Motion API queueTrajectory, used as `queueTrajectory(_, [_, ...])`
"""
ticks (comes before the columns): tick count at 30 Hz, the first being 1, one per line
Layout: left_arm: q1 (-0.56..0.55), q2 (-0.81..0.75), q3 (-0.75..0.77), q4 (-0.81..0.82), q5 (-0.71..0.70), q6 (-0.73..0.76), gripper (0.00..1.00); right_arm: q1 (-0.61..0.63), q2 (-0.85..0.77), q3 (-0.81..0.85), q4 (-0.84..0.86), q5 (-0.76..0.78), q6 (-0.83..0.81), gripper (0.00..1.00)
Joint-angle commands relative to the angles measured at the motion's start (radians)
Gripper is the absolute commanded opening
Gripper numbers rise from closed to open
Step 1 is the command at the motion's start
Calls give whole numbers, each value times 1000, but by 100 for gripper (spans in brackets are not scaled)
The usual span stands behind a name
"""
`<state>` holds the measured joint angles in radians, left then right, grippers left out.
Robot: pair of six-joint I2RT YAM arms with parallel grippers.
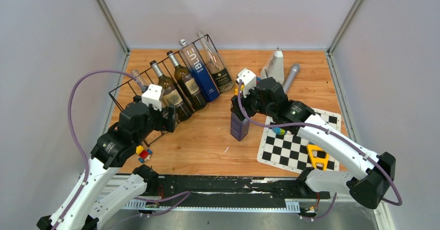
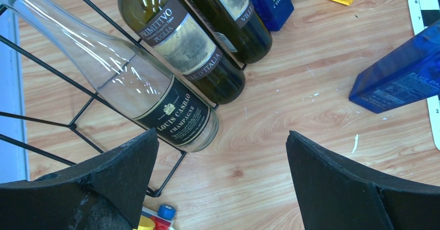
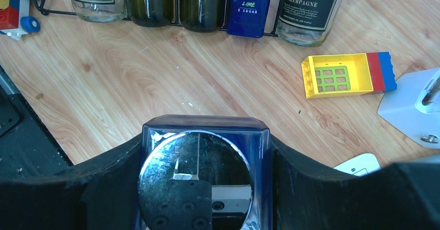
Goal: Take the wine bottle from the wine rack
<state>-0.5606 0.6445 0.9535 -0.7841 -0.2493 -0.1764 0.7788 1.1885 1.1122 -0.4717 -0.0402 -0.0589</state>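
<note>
Left claw gapes wide and empty just short of the base of a clear bottle, which lies slanted in the rack, neck pointing away, so the left arm is nearer. Right claw clasps the top of a blue bottle standing upright, clear of the rack. Five bottles lie in the rack, side by side; one stands outside it.
</note>
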Motion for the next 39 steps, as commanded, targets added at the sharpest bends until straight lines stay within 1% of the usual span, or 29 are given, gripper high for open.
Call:
queueTrajectory(1, [4,-5,-5,23,-12,8,100,-11,40,22,4,118,-52,45])
queueTrajectory(3, [4,-8,-5,23,-13,7,100,-37,53,27,12,127,-50,37])
queueTrajectory(4, [4,-9,-6,22,-13,6,100,-52,58,27,22,130,-48,29])
queueTrajectory(6, [4,-12,-7,22,-10,6,100,-77,75,28,45,161,-45,8])
queueTrajectory(7, [4,-13,-7,23,-10,6,100,-88,82,28,61,185,-46,2])
queueTrajectory(8, [4,-14,-7,23,-10,6,100,-98,90,29,73,201,-49,0])
queueTrajectory(10, [4,-15,-7,22,-11,5,100,-128,103,35,100,214,-51,0])
queueTrajectory(15, [3,-16,-8,22,-14,5,100,-234,148,78,131,192,-35,0])
queueTrajectory(22, [3,-14,-9,23,-8,6,100,-355,240,144,131,248,-2,0])
queueTrajectory(25, [3,-15,-9,22,-7,6,100,-391,277,162,132,283,27,0])
queueTrajectory(29, [4,-17,-9,22,-5,6,100,-406,313,183,131,305,33,0])
queueTrajectory(31, [4,-17,-9,21,-6,6,100,-407,322,187,131,306,34,3])
queueTrajectory(33, [3,-17,-10,22,-7,6,100,-407,323,185,130,299,39,10])
queueTrajectory(35, [3,-18,-10,22,-6,7,100,-406,318,181,126,285,44,32])
queueTrajectory(37, [4,-19,-10,23,-5,7,100,-407,310,175,122,278,48,48])
queueTrajectory(38, [4,-19,-10,23,-5,8,100,-406,305,173,121,277,48,52])
queueTrajectory(39, [4,-19,-10,23,-5,8,100,-406,302,171,122,275,49,55])
